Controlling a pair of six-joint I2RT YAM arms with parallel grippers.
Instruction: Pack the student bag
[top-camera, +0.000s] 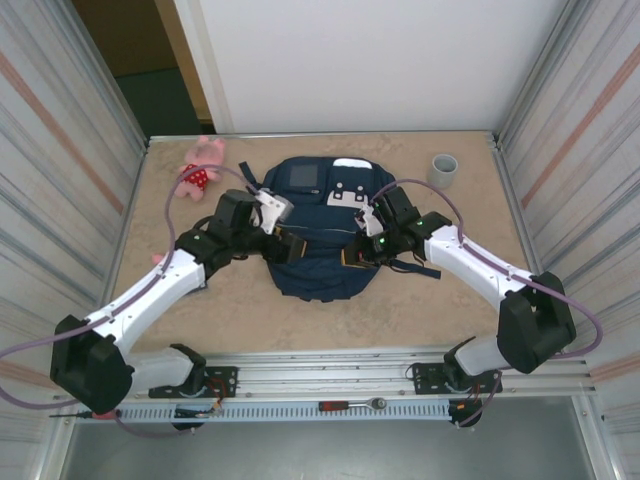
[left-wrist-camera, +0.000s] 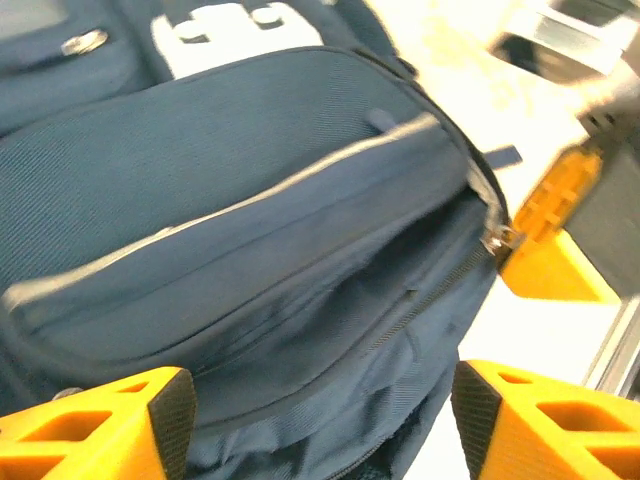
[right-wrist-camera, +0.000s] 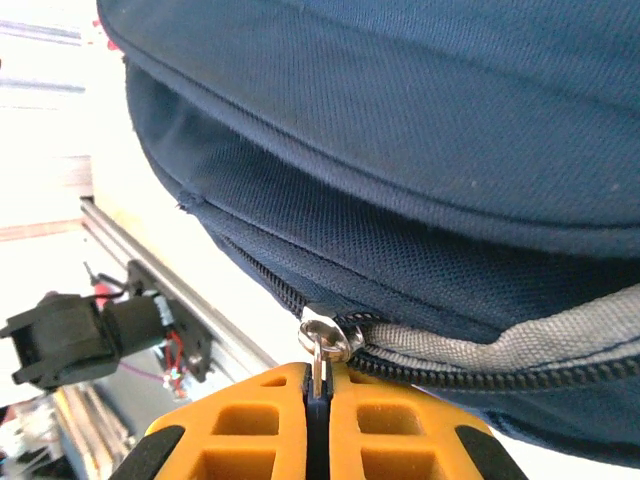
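The student bag (top-camera: 318, 262), navy blue with a white patch and a grey panel, lies flat in the middle of the table. My left gripper (top-camera: 291, 246) is at the bag's left side. In the left wrist view it (left-wrist-camera: 322, 425) stands open, its orange fingers (left-wrist-camera: 150, 425) wide apart over the bag's (left-wrist-camera: 250, 200) rumpled fabric and zip line. My right gripper (top-camera: 360, 246) is at the bag's right side. There it (right-wrist-camera: 318, 400) is shut on the metal zipper pull (right-wrist-camera: 318, 366) of the slider (right-wrist-camera: 331, 335), against the bag (right-wrist-camera: 400, 120). That slider (left-wrist-camera: 497, 240) and the right fingers (left-wrist-camera: 560, 215) are at the right of the left wrist view.
A pink plush toy (top-camera: 203, 166) lies at the back left of the table and a grey cup (top-camera: 443, 169) stands at the back right. Corrugated walls close in both sides. A metal rail (top-camera: 330, 382) runs along the near edge.
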